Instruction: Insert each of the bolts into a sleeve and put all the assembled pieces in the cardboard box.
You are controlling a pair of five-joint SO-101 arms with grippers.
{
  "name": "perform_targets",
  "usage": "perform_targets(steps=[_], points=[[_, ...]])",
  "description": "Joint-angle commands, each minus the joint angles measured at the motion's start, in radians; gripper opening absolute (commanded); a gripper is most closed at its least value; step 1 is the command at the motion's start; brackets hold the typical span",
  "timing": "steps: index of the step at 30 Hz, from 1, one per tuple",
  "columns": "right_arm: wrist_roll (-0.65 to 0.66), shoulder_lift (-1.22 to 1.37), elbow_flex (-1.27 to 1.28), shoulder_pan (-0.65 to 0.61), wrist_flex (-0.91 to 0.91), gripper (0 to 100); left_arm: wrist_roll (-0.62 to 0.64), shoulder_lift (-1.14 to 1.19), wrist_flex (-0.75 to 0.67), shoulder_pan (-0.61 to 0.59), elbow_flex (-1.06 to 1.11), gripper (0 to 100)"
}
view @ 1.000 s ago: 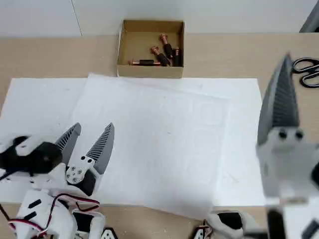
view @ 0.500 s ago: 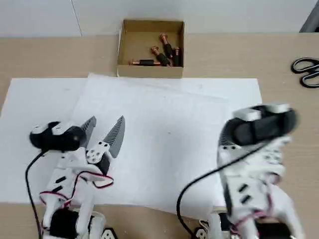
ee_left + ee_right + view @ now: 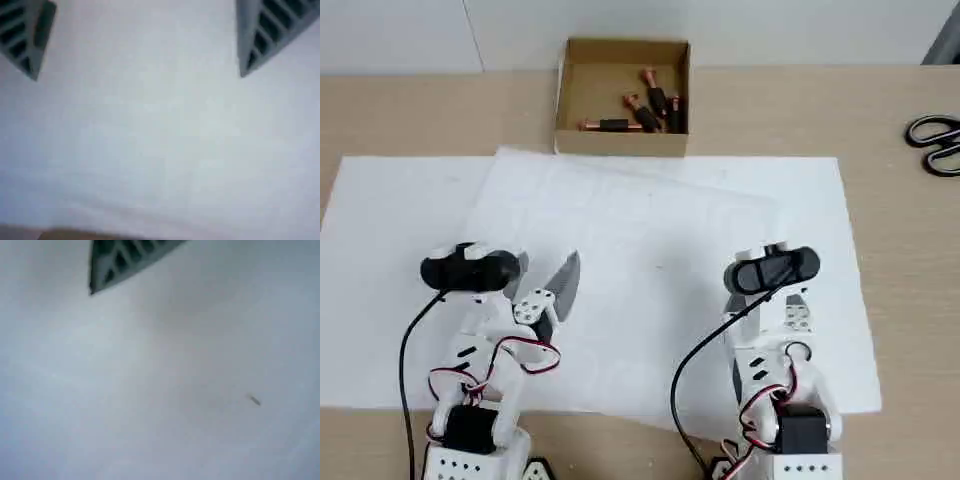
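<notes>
The assembled pieces (image 3: 642,110) lie in the cardboard box (image 3: 620,146); our left gripper (image 3: 137,75) hangs spread and empty (the right gripper (image 3: 782,300) we cannot tell). We judge a low jaw could snag the paper (image 3: 670,250).

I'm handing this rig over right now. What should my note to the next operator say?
Left gripper: open and empty, low over the white paper near the table's near edge.
Right gripper: over the paper on the near side too, with nothing seen in it.
Assembled pieces: lying together in the cardboard box at the far edge.
Done: every bolt in view is in the box, and each appears to be sleeved.
Left: probably only a count check of the box.
Scissors lie off the paper at the far right.
</notes>
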Motion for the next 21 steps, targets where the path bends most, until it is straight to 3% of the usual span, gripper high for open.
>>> perform_targets(steps=[1,21], points=[[0.008,-0.015,0.068,0.001,-0.044,19.9,-0.005,-0.012,0.117,-0.009,-0.004,25],[0.005,-0.015,0.066,0.001,-0.045,19.9,-0.005,-0.012,0.155,-0.009,-0.004,25]])
